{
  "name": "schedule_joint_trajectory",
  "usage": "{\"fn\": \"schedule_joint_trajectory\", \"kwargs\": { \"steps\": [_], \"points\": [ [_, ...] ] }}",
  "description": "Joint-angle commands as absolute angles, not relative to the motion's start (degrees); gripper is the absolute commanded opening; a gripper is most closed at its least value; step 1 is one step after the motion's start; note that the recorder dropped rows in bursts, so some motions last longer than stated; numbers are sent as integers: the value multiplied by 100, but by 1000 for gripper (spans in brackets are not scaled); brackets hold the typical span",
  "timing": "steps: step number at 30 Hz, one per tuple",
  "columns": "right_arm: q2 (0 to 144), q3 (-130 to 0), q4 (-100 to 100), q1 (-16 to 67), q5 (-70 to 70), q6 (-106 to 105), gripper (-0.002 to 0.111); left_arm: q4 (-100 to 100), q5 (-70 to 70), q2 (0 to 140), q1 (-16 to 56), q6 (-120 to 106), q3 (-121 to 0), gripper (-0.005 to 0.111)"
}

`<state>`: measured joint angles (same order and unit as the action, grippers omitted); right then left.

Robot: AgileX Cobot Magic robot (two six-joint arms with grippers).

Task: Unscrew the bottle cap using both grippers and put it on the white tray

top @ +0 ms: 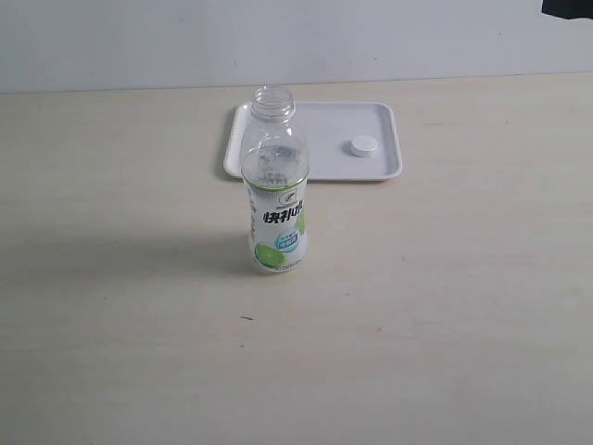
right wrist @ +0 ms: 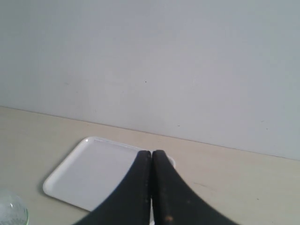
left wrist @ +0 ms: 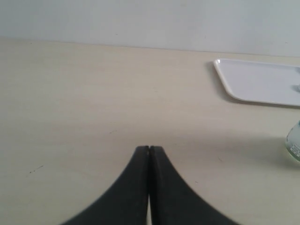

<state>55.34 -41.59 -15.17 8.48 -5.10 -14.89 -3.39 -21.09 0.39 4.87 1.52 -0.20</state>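
The clear bottle [top: 275,185] with its lime label stands upright and uncapped on the table, just in front of the white tray [top: 320,116]. The white ribbed bottle cap [top: 362,146] lies on the tray, towards its right side. My left gripper [left wrist: 149,148] is shut with nothing in it, low over bare table; the tray [left wrist: 258,82] and a sliver of the bottle [left wrist: 294,143] show at that view's edge. My right gripper [right wrist: 152,152] is shut and empty, held high and pointing towards the tray [right wrist: 93,173]; the bottle's top [right wrist: 11,208] peeks in a corner. Neither gripper's fingers appear in the exterior view.
The pale wooden table [top: 139,306] meets a white wall [top: 185,37] behind the tray. A dark piece of an arm [top: 567,7] shows at the exterior view's top right corner.
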Motion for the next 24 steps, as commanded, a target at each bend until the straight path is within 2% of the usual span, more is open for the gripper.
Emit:
{"fn": "schedule_joint_trajectory", "kwargs": {
  "steps": [1,12,16,24],
  "points": [
    [5519,-4145,-1479,838,-446,-1491,0,-401,-2037,0,473,116,0,0],
    [5519,-4145,-1467,838,-435,-1525,0,-400,-2037,0,473,126,0,0],
    [5468,-3841,-1130,825,-819,-1536,0,-400,-2037,0,473,126,0,0],
    [2957,-1697,-1189,-183,-126,-1484,0,-400,-2037,0,473,126,0,0]
  ]
}}
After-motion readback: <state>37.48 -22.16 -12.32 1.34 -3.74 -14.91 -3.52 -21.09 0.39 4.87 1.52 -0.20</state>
